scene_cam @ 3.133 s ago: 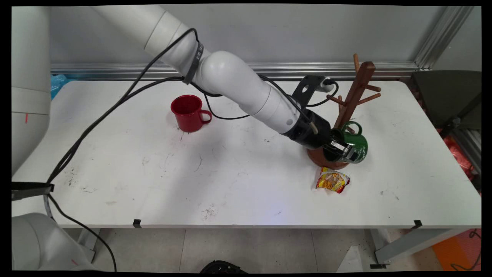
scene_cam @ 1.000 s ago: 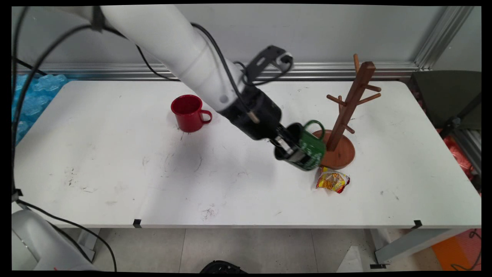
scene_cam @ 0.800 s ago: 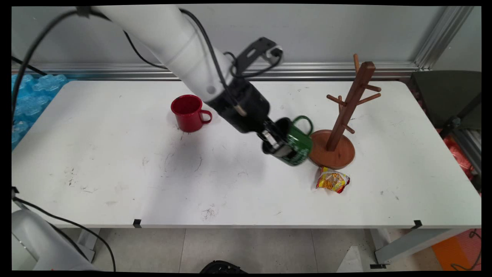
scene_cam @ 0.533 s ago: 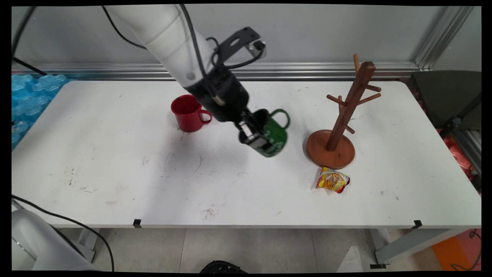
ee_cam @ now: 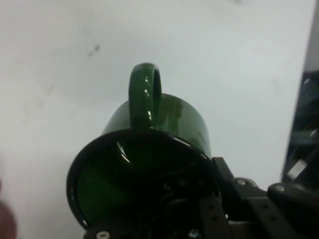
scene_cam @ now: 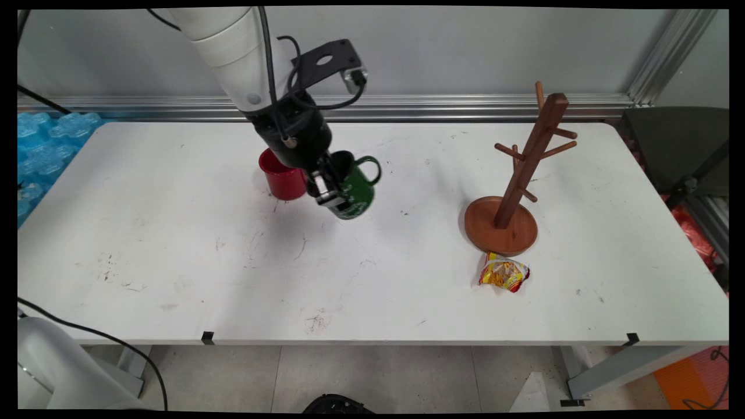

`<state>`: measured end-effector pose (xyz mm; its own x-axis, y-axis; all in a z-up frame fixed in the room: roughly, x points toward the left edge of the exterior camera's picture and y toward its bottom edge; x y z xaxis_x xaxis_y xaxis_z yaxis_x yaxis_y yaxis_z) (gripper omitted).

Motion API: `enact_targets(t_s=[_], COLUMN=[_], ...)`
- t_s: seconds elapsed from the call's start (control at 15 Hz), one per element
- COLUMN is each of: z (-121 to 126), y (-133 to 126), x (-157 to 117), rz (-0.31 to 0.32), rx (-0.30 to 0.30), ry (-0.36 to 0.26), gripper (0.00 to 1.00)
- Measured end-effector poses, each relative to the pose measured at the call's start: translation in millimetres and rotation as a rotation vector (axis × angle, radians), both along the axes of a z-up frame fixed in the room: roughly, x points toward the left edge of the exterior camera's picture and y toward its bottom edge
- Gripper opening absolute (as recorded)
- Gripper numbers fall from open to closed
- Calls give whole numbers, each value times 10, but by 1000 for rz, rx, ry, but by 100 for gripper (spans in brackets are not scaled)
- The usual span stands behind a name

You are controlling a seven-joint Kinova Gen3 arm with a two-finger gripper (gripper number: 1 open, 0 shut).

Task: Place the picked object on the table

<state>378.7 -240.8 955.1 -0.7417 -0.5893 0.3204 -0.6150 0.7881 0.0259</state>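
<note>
My gripper (scene_cam: pixel 330 187) is shut on the rim of a green mug (scene_cam: pixel 354 187) and holds it tilted above the table, its handle toward the right. In the hand view the green mug (ee_cam: pixel 164 119) fills the middle, its dark mouth toward the camera and its handle up, with one finger inside the mouth and one outside the wall. A red mug (scene_cam: pixel 280 177) stands on the table just left of the held mug, partly hidden behind my hand.
A wooden mug tree (scene_cam: pixel 527 163) with bare pegs stands on its round base (scene_cam: pixel 480 224) at the right. A yellow and red snack packet (scene_cam: pixel 503 273) lies in front of that base. Blue bubble wrap (scene_cam: pixel 41 142) lies beyond the table's left end.
The gripper has carried the green mug off the mug tree and leftward across the table, from beside the tree's base to next to the red mug.
</note>
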Motion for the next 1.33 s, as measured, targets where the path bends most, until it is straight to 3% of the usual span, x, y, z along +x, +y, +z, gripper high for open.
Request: enact_targets(t_s=[0.67,1.33], z=[-557,-1096], y=[-121,-202], x=[55,162], rz=[-7,-17], rx=[48,112], ry=[-274,-435], gripper=[0,0])
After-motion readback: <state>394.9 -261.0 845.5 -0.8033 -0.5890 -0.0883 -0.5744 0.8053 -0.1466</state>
